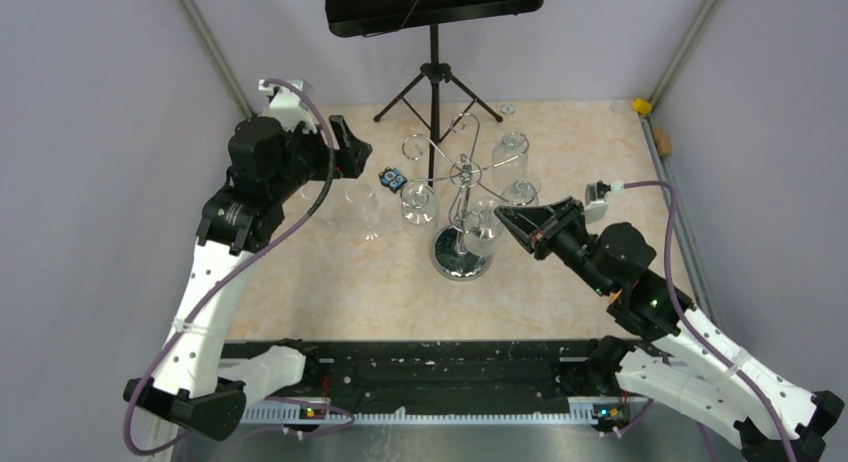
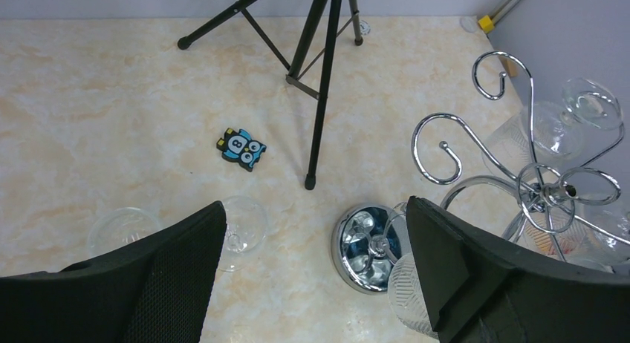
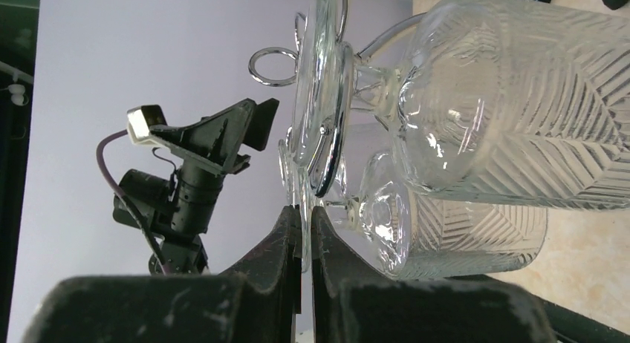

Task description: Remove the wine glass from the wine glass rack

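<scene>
The chrome wine glass rack [image 1: 462, 172] stands mid-table on its round mirror base [image 1: 462, 260]. Several ribbed wine glasses hang upside down from its hooks. My right gripper [image 1: 505, 220] is at the rack's right side, shut on the thin foot [image 3: 304, 209] of one hanging wine glass [image 3: 453, 235], next to the chrome hook [image 3: 334, 135]. That glass also shows in the top view [image 1: 482, 232]. My left gripper [image 1: 350, 147] is open and empty, held above the table left of the rack. In its wrist view [image 2: 316, 239] the rack base [image 2: 369, 246] lies below, between its fingers.
A black tripod music stand [image 1: 434, 52] stands behind the rack. Two wine glasses [image 2: 241, 224] [image 2: 122, 228] stand on the table left of the rack. A small blue owl figure [image 2: 241, 148] lies near a tripod leg. Walls close in on both sides.
</scene>
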You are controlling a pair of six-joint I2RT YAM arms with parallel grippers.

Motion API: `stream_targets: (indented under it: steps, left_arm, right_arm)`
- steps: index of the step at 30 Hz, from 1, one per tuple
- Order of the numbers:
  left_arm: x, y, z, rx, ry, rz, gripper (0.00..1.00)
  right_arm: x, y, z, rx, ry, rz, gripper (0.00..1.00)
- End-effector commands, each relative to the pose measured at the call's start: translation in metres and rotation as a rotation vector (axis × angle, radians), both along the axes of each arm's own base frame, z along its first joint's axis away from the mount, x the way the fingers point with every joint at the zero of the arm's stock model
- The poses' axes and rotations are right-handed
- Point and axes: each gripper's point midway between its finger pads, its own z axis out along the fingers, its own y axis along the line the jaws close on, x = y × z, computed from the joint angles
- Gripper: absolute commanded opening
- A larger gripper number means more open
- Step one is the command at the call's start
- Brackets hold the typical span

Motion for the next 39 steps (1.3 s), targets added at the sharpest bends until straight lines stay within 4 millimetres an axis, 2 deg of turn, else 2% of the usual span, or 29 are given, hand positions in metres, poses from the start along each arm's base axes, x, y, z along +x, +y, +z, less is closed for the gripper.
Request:
stream_targets:
  steps: [1, 10, 15, 21, 28, 33, 39]
  left_arm:
    - [-0.008, -0.008, 0.03, -0.076, -0.078, -0.046, 0.94]
    - [-0.025, -0.031, 0.047, -0.186, -0.072, -0.165, 0.92]
    - [-0.039, -0.044, 0.064, -0.287, -0.083, -0.242, 0.91]
    - [-0.054, -0.057, 0.086, -0.391, -0.111, -0.334, 0.91]
    - [-0.066, -0.069, 0.113, -0.509, -0.136, -0.426, 0.91]
    - [-0.076, -0.078, 0.129, -0.681, -0.112, -0.5, 0.91]
    - [-0.096, -0.084, 0.159, -0.916, -0.091, -0.638, 0.95]
  right_arm:
    - [-0.018, -0.012, 0.043, 0.073, -0.014, 0.023, 0.0]
    - [-0.046, -0.037, 0.052, 0.095, -0.012, 0.041, 0.0]
    - [-0.064, -0.046, 0.072, 0.112, -0.07, 0.08, 0.0]
    - [-0.079, -0.055, 0.123, 0.195, -0.222, 0.103, 0.0]
    - [-0.085, -0.053, 0.199, 0.227, -0.432, 0.113, 0.0]
    - [-0.079, -0.047, 0.236, 0.275, -0.541, 0.093, 0.0]
    - [-0.066, -0.032, 0.274, 0.344, -0.666, 0.072, 0.0]
